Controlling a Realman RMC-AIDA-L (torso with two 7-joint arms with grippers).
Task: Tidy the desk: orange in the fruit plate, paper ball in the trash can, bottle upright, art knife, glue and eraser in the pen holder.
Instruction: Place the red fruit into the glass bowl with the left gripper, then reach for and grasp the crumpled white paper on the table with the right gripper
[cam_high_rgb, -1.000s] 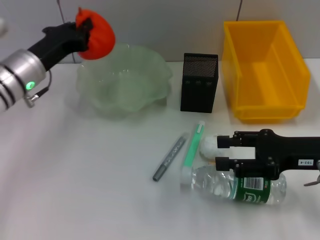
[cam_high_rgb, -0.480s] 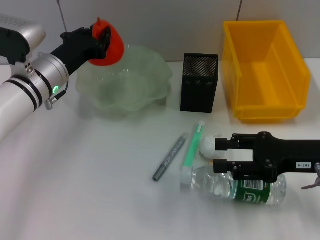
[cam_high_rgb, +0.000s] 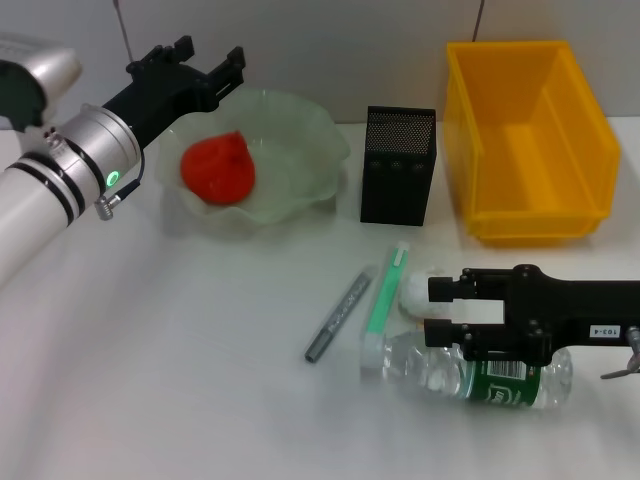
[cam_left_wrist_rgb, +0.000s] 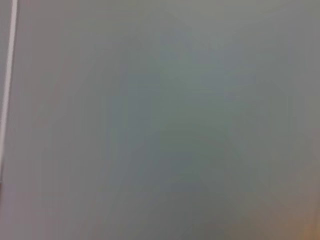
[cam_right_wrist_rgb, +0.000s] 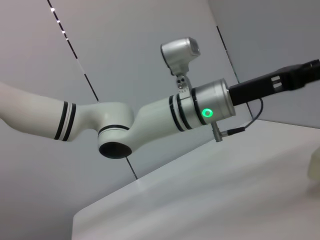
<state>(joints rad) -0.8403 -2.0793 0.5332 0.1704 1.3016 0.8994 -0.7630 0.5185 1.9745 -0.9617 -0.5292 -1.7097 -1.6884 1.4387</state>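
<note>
The orange (cam_high_rgb: 217, 167) has gone from the left gripper (cam_high_rgb: 205, 62) into the fruit plate (cam_high_rgb: 312, 140): half a second ago it was pinched between the fingers above the plate's rim, and now it lies in the bowl, below and just beyond the fingertips, which stand spread and empty. That looks to finish the first item of the tidy-up, and the left arm is free for the next one.

The right gripper (cam_high_rgb: 440, 307) hovers low over the bottle (cam_high_rgb: 470, 372), its fingers parted with nothing between them. The bottle lies on its side just under and to the near side of those fingers, its long axis running across the desk, cap end pointing toward the robot's left. The paper ball (cam_high_rgb: 414, 291) sits right at the fingertips, on their far side. The glue (cam_high_rgb: 386, 290) and art knife (cam_high_rgb: 338, 317) lie slantwise a little past the fingertips, toward the left
</note>
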